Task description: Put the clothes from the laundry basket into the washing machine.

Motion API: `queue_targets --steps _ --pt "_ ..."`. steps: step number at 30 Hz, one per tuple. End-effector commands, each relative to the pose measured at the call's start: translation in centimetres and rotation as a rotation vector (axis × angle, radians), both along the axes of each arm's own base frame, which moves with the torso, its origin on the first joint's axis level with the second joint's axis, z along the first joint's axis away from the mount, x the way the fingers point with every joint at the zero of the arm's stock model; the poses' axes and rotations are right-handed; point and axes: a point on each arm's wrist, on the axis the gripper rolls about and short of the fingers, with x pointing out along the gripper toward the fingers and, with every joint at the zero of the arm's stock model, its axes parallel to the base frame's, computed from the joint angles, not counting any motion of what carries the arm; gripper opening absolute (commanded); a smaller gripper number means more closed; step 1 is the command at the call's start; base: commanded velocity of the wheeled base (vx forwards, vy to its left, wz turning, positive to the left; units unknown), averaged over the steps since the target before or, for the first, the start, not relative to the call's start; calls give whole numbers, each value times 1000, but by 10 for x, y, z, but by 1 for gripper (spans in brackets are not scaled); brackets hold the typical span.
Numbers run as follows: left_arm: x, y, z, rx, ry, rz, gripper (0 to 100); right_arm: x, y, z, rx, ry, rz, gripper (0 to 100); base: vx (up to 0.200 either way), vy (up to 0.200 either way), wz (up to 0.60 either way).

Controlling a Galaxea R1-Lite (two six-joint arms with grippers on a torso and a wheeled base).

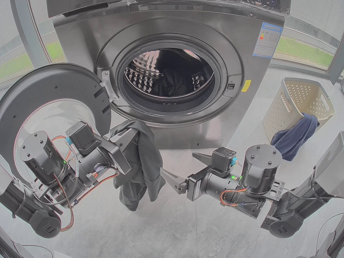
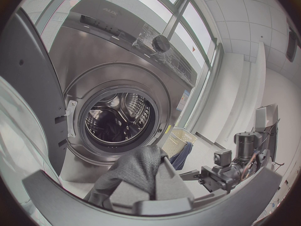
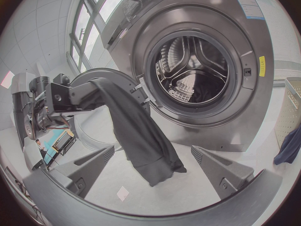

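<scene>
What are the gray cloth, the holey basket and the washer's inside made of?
The gray cloth looks like soft matte fabric: it hangs in limp folds. The basket seems stiff cream plastic, with moulded rows of holes. The drum looks like polished metal, probably steel: its dimples mirror the light.

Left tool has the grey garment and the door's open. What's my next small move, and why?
Probably keep the left tool about still and bring the right tool in to grip the garment too. The grey garment hangs below the opening's lower rim, so going straight in would likely snag it. The door is swung clear, and the open right tool sits aside.
</scene>
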Motion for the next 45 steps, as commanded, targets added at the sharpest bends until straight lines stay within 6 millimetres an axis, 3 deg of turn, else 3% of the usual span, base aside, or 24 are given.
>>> queue_targets --steps 1,7,15,24,27,38,45 --pt "6 -3 -9 17 29 10 0 -10 8 -1 -2 2 37 100 0 0 0" --pt "8 -5 -12 22 35 8 0 -4 19 0 23 -25 45 100 0 0 0" --pt "8 -6 -6 4 19 24 0 29 38 -4 48 -74 13 100 0 0 0" --pt "8 -5 -5 2 16 24 0 46 52 -13 56 -87 7 100 0 0 0" --pt "8 -5 -5 1 16 22 0 54 49 -15 55 -88 -13 100 0 0 0" --pt "6 -4 -6 9 18 16 0 94 2 -15 22 -103 -164 100 0 0 0" --pt "2 -6 -3 2 10 3 0 94 7 -26 15 -95 -155 100 0 0 0"
